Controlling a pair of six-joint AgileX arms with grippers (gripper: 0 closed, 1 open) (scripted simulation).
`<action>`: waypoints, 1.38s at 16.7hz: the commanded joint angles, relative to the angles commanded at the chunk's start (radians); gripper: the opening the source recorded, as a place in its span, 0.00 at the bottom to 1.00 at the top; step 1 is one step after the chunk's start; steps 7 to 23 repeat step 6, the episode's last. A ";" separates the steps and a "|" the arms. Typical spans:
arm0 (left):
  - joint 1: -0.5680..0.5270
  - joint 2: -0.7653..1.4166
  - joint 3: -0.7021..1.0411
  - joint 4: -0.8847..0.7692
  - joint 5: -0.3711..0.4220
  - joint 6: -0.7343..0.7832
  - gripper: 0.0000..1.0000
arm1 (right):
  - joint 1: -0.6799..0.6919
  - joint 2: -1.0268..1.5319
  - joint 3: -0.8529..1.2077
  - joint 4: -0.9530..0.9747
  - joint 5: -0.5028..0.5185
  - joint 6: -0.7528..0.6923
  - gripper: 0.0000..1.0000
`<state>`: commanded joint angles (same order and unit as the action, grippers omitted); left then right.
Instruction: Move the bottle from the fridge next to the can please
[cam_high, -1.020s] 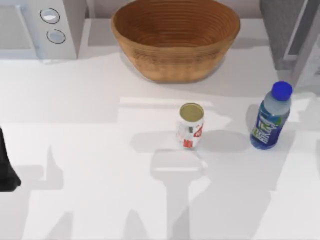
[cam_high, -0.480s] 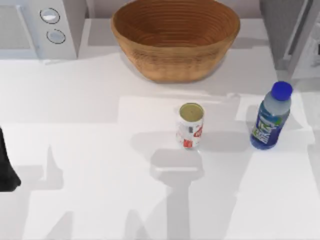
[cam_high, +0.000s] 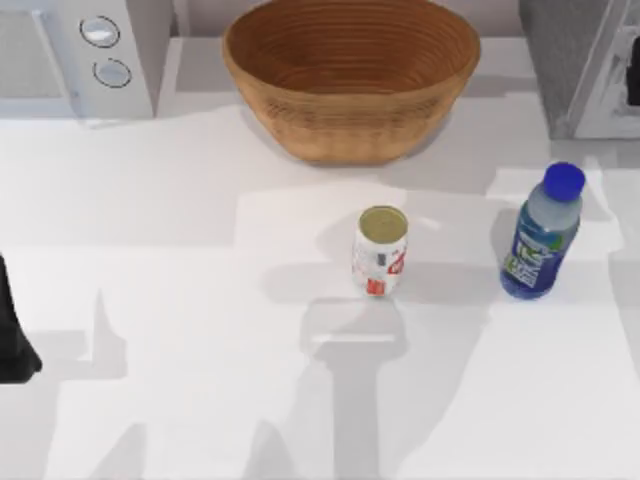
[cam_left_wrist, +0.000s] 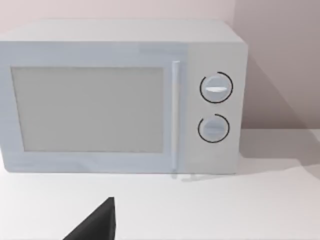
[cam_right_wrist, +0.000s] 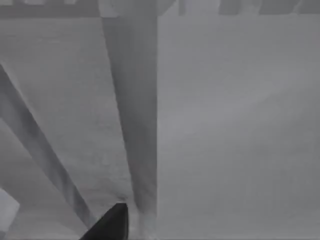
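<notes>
The bottle (cam_high: 540, 235) stands upright on the white surface (cam_high: 180, 300), already out of the fridge (cam_high: 575, 65), and it is near the can (cam_high: 380, 250) on the can's right side, with a gap between them. The right arm is nearer to the bottle, with its end effector (cam_high: 634, 85) up by the fridge behind the bottle, while the left arm waits at the left edge. I cannot tell how wide either end effector is open, and the big brown bowl (cam_high: 350, 75) looks empty.

The left arm (cam_high: 14, 330) sits at the table's left edge, its end effector partly seen.
</notes>
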<state>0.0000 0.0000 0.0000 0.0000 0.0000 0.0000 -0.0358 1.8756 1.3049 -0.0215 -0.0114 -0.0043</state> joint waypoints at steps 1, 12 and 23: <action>0.000 0.000 0.000 0.000 0.000 0.000 1.00 | 0.000 0.034 0.044 -0.009 0.001 0.000 1.00; 0.000 0.000 0.000 0.000 0.000 0.000 1.00 | 0.000 0.110 0.143 -0.031 0.005 -0.001 1.00; 0.000 0.000 0.000 0.000 0.000 0.000 1.00 | 0.000 0.110 0.143 -0.031 0.005 -0.001 1.00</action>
